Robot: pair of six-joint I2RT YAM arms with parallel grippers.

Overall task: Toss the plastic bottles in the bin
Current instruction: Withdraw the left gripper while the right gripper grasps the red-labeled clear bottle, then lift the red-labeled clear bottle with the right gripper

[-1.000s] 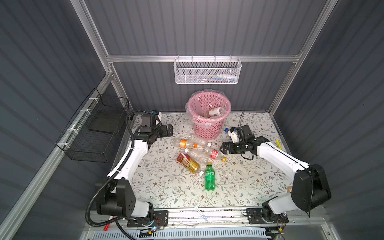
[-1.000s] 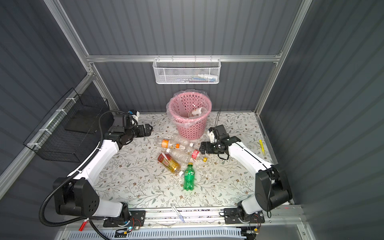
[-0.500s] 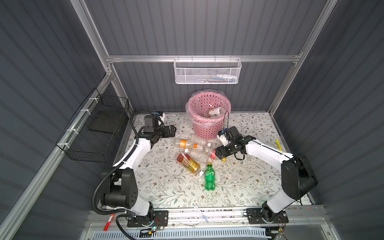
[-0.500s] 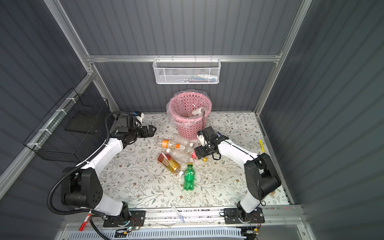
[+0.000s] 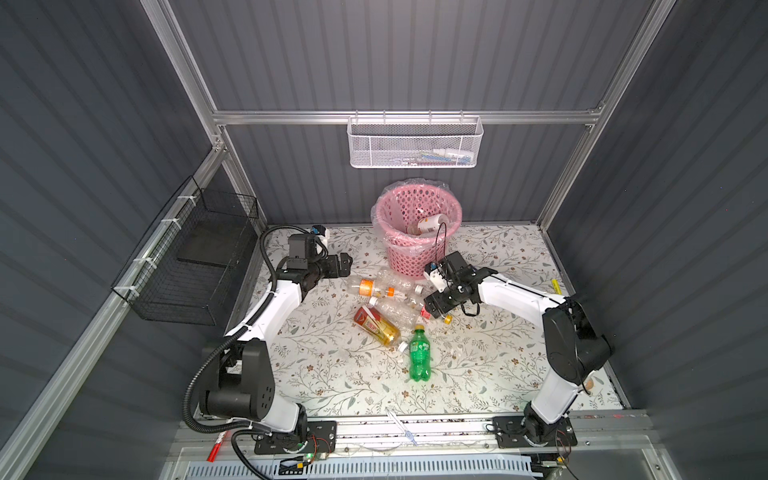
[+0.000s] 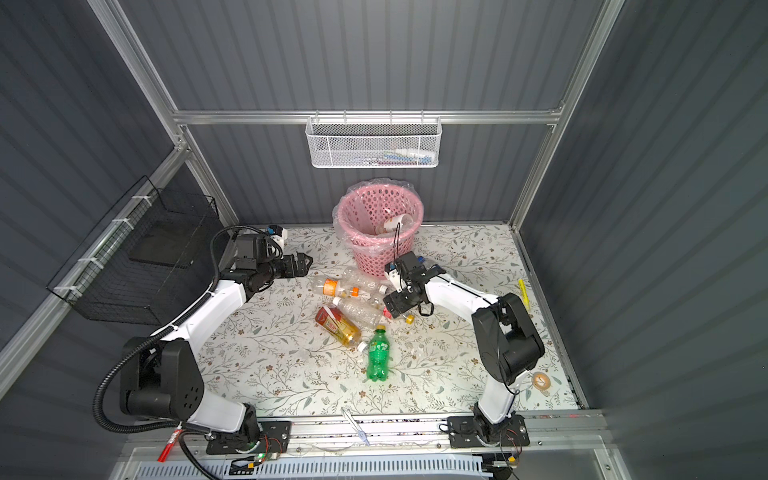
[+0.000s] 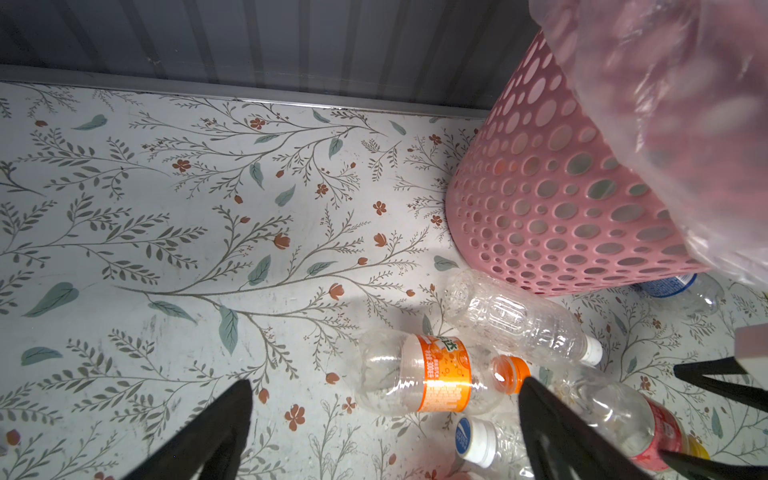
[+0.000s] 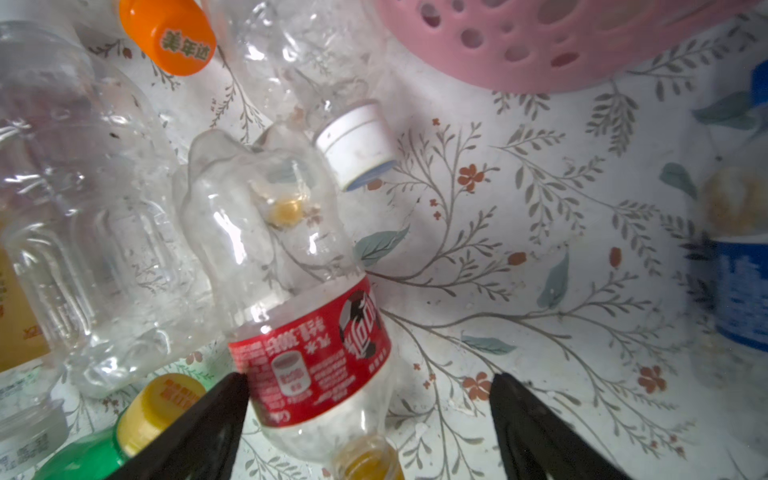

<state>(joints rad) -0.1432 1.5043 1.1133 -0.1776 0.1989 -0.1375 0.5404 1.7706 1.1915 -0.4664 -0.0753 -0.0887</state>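
Note:
The pink bin (image 5: 417, 216) stands at the back with a bottle (image 5: 430, 224) inside. In front of it lie several plastic bottles: an orange-label one (image 5: 368, 286), a clear one (image 5: 395, 309), an amber tea one (image 5: 376, 326) and a green one (image 5: 419, 353). My right gripper (image 8: 370, 399) is open and low, straddling a red-label bottle (image 8: 316, 349) with a yellow cap; one finger (image 8: 224, 399) touches the label and the other stands clear. My left gripper (image 7: 384, 386) hangs open and empty, short of the orange-label bottle (image 7: 419, 374), left of the bin (image 7: 561, 187).
A white mesh basket (image 5: 415, 143) hangs on the back wall, and a black wire basket (image 5: 199, 257) on the left wall. A blue-label bottle (image 8: 744, 286) lies beside the bin. A yellow highlighter (image 5: 555, 284) and a tape roll (image 6: 540, 380) lie at the right.
My right gripper has moved left, away from the bin's side and down over the red-label bottle, its jaws narrowing slightly. My left gripper has shifted a little toward the bottles.

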